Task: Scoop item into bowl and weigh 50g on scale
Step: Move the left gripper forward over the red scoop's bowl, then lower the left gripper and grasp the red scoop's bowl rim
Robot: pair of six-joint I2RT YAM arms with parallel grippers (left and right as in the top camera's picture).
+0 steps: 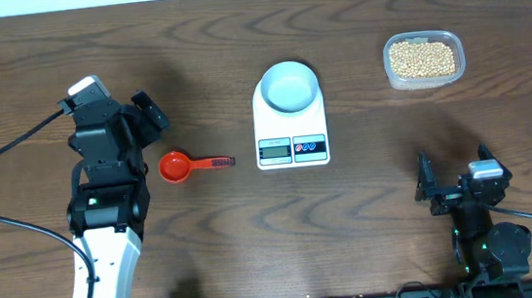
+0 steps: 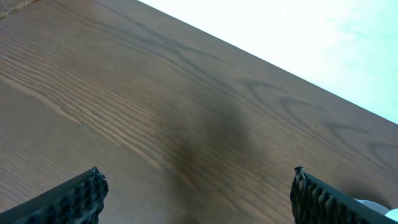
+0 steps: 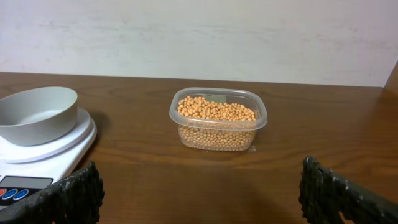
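Observation:
The tan-yellow beans (image 1: pixel 422 57) fill a clear plastic tub at the back right; they also show in the right wrist view (image 3: pixel 216 109). The pale bowl (image 1: pixel 289 86) stands empty on the white scale (image 1: pixel 290 127), seen at the left of the right wrist view (image 3: pixel 34 112) with the scale (image 3: pixel 56 149) under it. A red scoop (image 1: pixel 181 165) lies left of the scale. My left gripper (image 1: pixel 148 113) is open and empty, above and left of the scoop; its wrist view (image 2: pixel 196 196) shows mostly bare wood. My right gripper (image 1: pixel 455 182) is open and empty near the front right (image 3: pixel 199 193).
The clear tub (image 1: pixel 425 79) stands near the table's back edge, also in the right wrist view (image 3: pixel 217 124). A pale wall lies beyond the table's far edge. Black cables run from the left arm off the left side.

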